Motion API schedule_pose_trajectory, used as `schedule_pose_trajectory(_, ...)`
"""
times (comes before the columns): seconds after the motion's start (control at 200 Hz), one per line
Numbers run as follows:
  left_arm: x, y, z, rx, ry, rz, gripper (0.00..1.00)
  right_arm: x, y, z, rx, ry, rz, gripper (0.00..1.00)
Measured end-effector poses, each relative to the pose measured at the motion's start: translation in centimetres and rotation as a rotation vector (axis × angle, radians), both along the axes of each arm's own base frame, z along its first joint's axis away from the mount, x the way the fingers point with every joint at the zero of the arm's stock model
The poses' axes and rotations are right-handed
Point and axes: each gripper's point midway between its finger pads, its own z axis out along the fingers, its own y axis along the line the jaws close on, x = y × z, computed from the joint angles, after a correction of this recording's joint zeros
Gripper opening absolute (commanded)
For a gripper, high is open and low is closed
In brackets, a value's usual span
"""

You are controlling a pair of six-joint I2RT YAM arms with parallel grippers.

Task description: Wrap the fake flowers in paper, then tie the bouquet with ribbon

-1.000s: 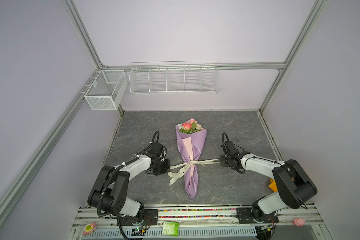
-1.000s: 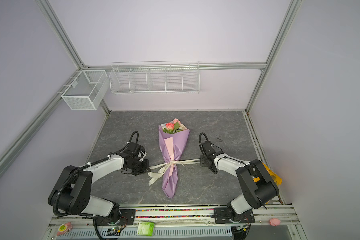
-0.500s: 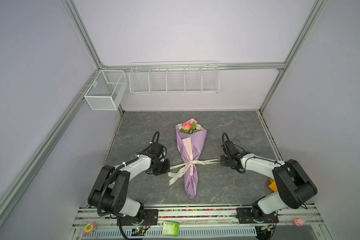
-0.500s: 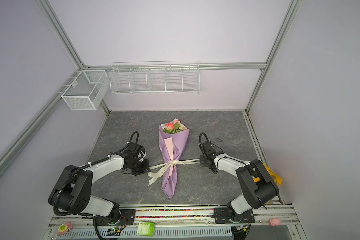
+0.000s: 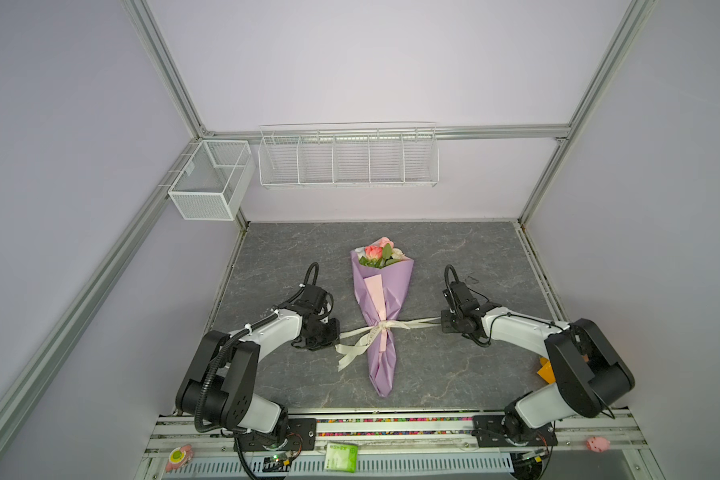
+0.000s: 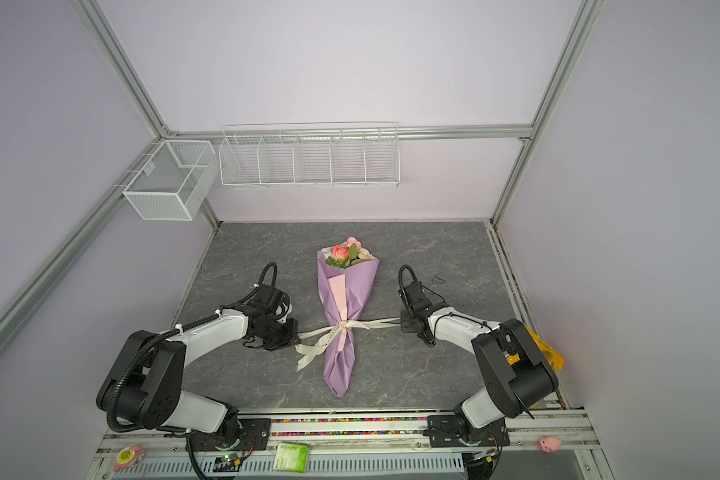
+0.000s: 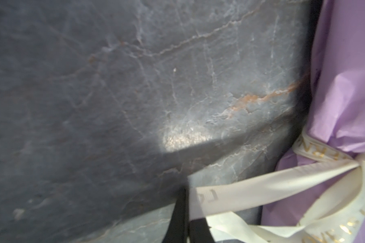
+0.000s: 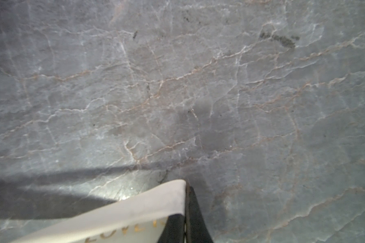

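Observation:
The bouquet of fake flowers lies along the middle of the slate table in both top views, wrapped in a lilac paper cone. A cream lettered ribbon is knotted round the cone's narrow waist. My left gripper is shut on the ribbon's left strand. On the other side my right gripper is shut on the right strand. Both strands run nearly straight from the knot.
A loose ribbon tail trails on the table left of the cone. A wire rack hangs on the back wall and a mesh box on the left wall. An orange object sits behind the right arm's base.

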Motion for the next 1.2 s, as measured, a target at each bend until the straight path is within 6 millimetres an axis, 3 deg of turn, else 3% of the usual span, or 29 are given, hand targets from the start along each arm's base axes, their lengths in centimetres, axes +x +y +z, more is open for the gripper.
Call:
schedule_pose_trajectory(0.625,0.4,0.0,0.8,-0.011,-0.025,0.021,0.0,0.1,0.0,0.1,0.007,-0.007,0.002,0.07)
schedule_pose_trajectory(0.695,0.4,-0.3,1.0,-0.034,-0.024,0.015,0.0,0.0,0.1,0.2,0.017,-0.006,0.018,0.14)
schedule_pose_trajectory(0.805,0.3,-0.9,1.4,-0.081,-0.02,-0.004,0.0,-0.1,0.9,1.1,0.059,-0.002,0.061,0.35)
schedule_pose_trajectory(0.92,0.0,-1.7,1.8,-0.129,-0.012,-0.033,0.0,0.4,3.1,4.0,0.165,-0.018,0.116,0.51)
schedule_pose_trajectory(1.005,-0.1,-2.1,2.1,-0.153,-0.01,-0.045,0.0,0.9,5.5,7.0,0.26,-0.056,0.178,0.54)
schedule_pose_trajectory(1.11,0.1,-2.4,2.5,-0.17,-0.015,-0.056,0.0,0.6,9.7,10.5,0.384,-0.079,0.276,0.58)
schedule_pose_trajectory(1.2,0.1,-2.6,2.7,-0.179,-0.019,-0.062,0.0,-1.1,14.0,12.5,0.466,-0.063,0.386,0.6)
